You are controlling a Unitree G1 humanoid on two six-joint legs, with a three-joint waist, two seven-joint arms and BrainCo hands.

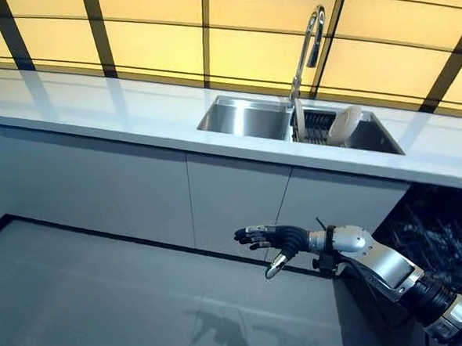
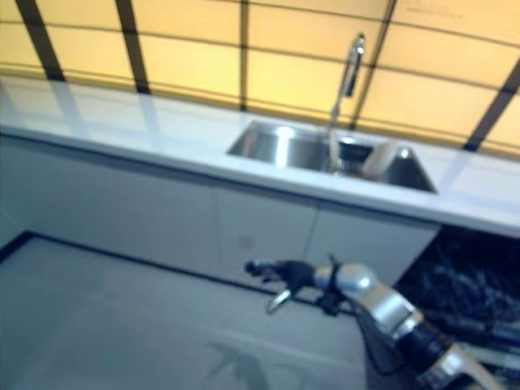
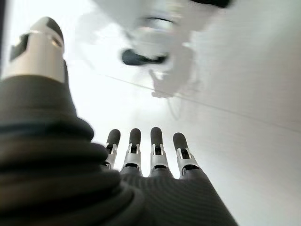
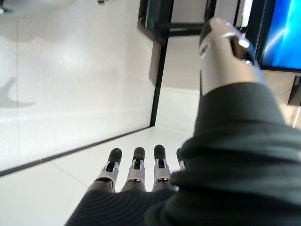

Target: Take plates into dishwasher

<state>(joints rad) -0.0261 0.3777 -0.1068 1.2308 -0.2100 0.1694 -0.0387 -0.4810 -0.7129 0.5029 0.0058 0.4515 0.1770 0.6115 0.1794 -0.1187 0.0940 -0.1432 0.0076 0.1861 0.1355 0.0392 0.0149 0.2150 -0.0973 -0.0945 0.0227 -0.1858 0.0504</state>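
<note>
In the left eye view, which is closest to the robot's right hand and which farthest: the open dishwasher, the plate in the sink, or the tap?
From the right hand, held out over the floor:
1. Dishwasher, open, low on the right.
2. Plate, upright in the sink, above the hand.
3. Tap, rising behind the sink.

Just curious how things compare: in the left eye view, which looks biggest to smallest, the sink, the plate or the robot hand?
1. Sink.
2. Robot hand.
3. Plate.

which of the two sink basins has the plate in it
The sink's right basin, beside the faucet. A pale plate stands on edge there against a dark rack, while the left basin shows only bare steel.
</note>
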